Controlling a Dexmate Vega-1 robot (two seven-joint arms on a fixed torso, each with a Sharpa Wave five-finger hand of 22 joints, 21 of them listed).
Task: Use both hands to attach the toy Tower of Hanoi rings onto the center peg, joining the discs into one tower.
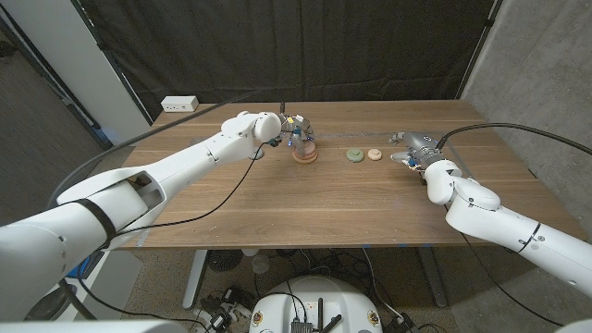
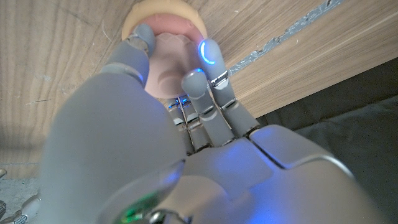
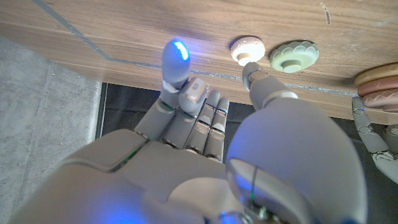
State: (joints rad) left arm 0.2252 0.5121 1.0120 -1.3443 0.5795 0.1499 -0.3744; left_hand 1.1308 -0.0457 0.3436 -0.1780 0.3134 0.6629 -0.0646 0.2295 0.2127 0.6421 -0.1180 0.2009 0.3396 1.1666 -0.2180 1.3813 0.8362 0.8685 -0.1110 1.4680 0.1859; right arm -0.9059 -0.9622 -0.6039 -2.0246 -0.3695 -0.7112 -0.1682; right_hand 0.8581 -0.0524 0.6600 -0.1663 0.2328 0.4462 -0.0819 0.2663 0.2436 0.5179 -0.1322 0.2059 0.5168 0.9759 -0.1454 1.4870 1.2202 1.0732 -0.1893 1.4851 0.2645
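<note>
A stack of rings (image 1: 304,155) stands at the table's middle, a tan ring (image 2: 163,14) at the bottom and a pink ring (image 2: 166,65) on top. My left hand (image 1: 294,129) reaches down over the stack and grips the pink ring between its fingers (image 2: 210,56). No peg shows in the stack. To the right lie a green ring (image 1: 354,155) and a small cream ring (image 1: 375,154), flat on the table. My right hand (image 1: 413,149) hovers just right of the cream ring (image 3: 247,48), holding nothing, thumb and one finger stretched out, the others curled.
A white power strip (image 1: 179,104) lies at the table's (image 1: 277,208) back left corner. A black cable trails from the left arm across the table's left half. A dark curtain hangs behind the table.
</note>
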